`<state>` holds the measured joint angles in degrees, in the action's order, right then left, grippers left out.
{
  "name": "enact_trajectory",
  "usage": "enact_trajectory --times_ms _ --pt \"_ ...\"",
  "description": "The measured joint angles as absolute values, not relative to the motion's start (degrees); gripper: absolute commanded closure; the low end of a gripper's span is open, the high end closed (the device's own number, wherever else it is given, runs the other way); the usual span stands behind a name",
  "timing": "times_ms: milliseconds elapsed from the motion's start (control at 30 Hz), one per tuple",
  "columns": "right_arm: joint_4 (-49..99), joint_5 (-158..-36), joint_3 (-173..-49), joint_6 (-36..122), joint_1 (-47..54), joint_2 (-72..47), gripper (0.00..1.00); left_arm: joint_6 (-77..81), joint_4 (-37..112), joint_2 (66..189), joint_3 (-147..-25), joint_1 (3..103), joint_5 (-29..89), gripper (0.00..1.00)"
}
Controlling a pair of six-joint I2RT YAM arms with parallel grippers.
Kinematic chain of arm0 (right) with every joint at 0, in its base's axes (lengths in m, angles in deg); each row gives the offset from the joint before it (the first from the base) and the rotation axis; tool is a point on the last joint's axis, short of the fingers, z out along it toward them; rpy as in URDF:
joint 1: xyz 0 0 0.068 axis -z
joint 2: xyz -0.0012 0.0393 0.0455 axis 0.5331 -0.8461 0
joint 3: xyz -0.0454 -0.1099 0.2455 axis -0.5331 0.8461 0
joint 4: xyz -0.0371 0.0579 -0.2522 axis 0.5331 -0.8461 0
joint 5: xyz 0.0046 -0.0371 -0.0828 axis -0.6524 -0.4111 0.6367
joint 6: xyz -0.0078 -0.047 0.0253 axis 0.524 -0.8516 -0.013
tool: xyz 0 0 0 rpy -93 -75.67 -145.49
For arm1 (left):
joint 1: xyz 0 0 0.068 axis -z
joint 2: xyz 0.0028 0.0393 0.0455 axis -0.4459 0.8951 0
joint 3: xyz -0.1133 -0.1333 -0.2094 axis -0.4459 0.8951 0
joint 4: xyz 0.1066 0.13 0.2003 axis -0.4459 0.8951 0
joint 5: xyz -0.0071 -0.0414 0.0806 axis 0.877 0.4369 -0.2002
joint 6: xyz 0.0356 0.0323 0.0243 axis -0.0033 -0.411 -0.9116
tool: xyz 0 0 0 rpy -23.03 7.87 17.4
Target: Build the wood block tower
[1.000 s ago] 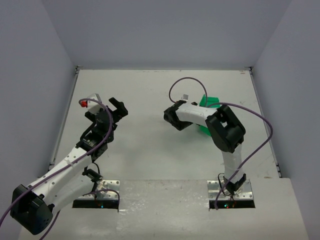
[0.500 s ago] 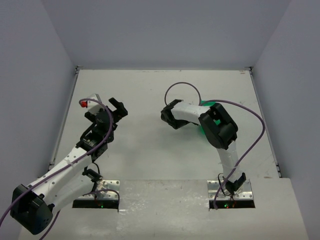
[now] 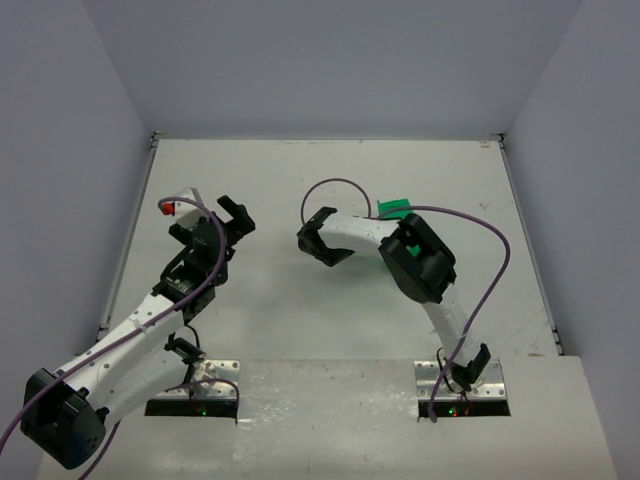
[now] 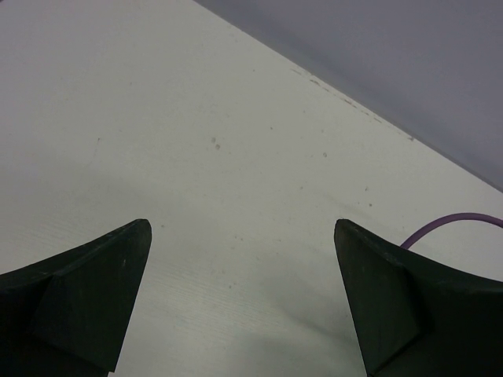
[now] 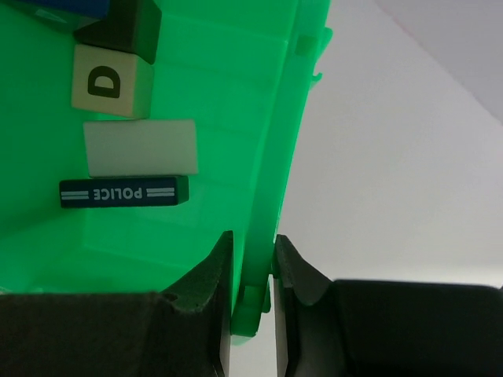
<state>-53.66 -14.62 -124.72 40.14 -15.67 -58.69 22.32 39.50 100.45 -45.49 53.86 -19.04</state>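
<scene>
My right gripper [image 5: 253, 259] is shut on the rim of the green plastic bin [image 5: 275, 157]. One finger is inside the wall and one outside. In the bin lie a dark grey cube [image 5: 126, 27], a tan cube marked D [image 5: 110, 81], a pale plank [image 5: 140, 148] and a dark blue piece marked POLICE [image 5: 124, 191]. No stacked tower shows. In the top view the right gripper [image 3: 318, 240] is near the table's middle, and the bin [image 3: 393, 209] is mostly hidden behind the arm. My left gripper [image 3: 228, 215] is open and empty over bare table [image 4: 242, 236].
A small red and white object [image 3: 168, 208] shows by the left arm's wrist near the left wall. The right arm's purple cable [image 3: 335, 185] loops above the table. The same purple cable [image 4: 448, 228] shows in the left wrist view.
My right gripper has moved left across the table, still holding the green bin, which came left with it. The left arm has not moved.
</scene>
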Motion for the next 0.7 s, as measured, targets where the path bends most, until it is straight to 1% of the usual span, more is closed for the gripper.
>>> enact_trajectory --times_ms 367,500,567,700 --pt "-55.88 -18.08 -131.05 32.23 -18.70 -65.06 1.00 22.31 39.48 99.97 -45.49 53.86 -19.02 0.00" --pt "-54.16 -26.87 -132.04 32.14 -18.67 -70.19 1.00 22.31 39.50 100.00 -45.49 53.86 -19.02 0.00" --pt "-53.95 -29.80 -132.29 32.16 -18.80 -69.91 1.00 22.31 39.50 100.00 -45.49 53.86 -19.02 0.00" --pt "-53.55 -31.72 -132.31 31.68 -18.88 -69.65 1.00 22.31 39.50 100.04 -45.49 53.86 -18.99 0.00"
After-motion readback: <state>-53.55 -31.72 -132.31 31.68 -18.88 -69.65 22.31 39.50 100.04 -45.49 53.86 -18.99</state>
